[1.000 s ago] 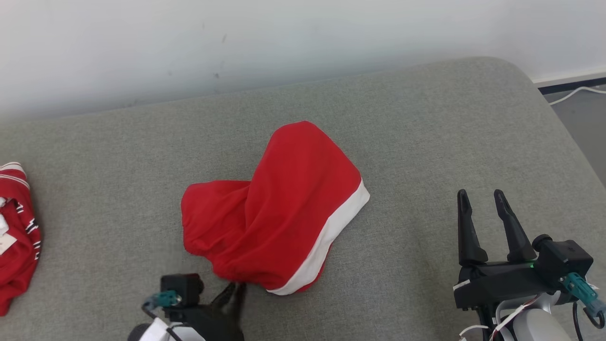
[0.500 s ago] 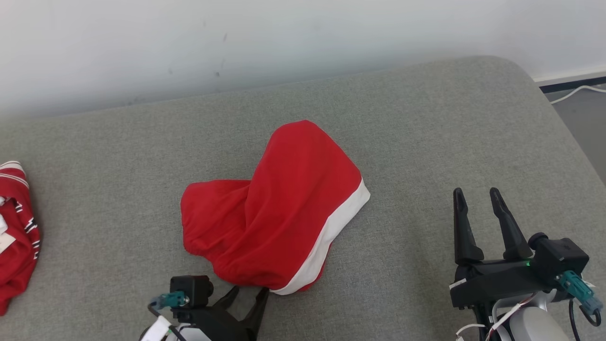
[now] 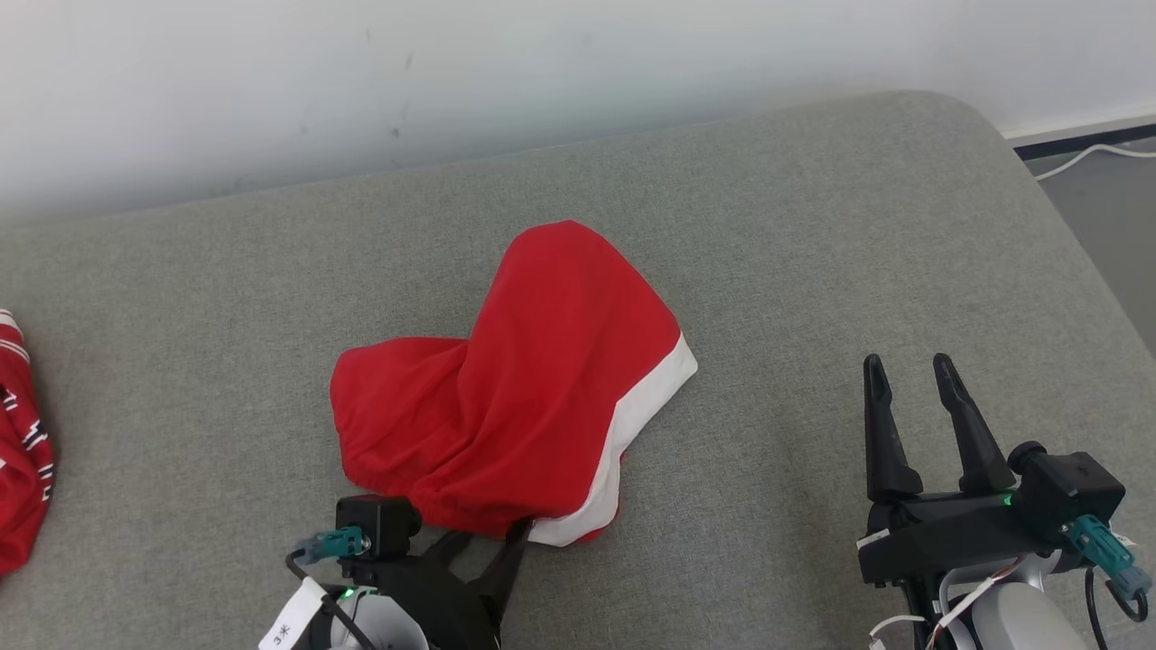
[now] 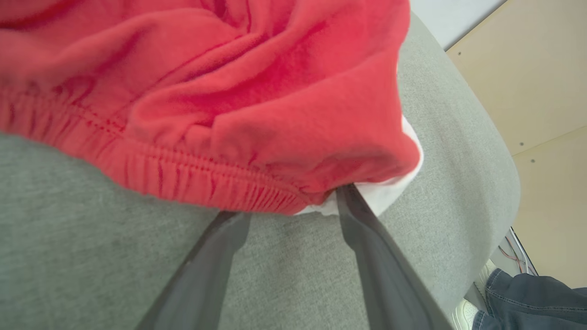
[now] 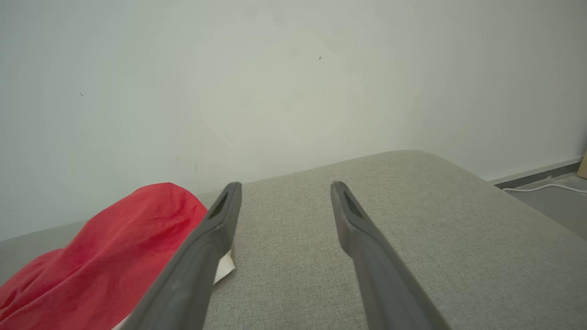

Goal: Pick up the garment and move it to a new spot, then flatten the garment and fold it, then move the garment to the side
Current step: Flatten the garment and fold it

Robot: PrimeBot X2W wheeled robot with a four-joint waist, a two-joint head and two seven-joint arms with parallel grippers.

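Observation:
The garment [image 3: 515, 388] is red with a white band and lies bunched on the grey cushion [image 3: 813, 226]. My left gripper [image 3: 488, 539] is open at its near hem. In the left wrist view the elastic hem of the garment [image 4: 229, 91] sits right at the left gripper [image 4: 291, 204]; one fingertip [image 4: 348, 201] touches the white band's corner, and nothing is pinched. My right gripper [image 3: 908, 370] stands open over bare cushion well to the garment's right. The right wrist view shows the right gripper [image 5: 284, 185] with empty jaws and the garment [image 5: 114, 247] low on the left.
Another red piece of clothing with white stripes [image 3: 18, 451] lies at the cushion's left edge. A pale wall [image 3: 542, 72] runs behind. Off the right end are floor and a white cable [image 3: 1084, 158]. A person's jeans leg and shoe [image 4: 527, 298] show beside the cushion's end.
My left gripper has gone from shut to open at the garment's near hem and sits slightly further forward. The garment lies as before. The head camera has shifted a little. The right arm has barely moved.

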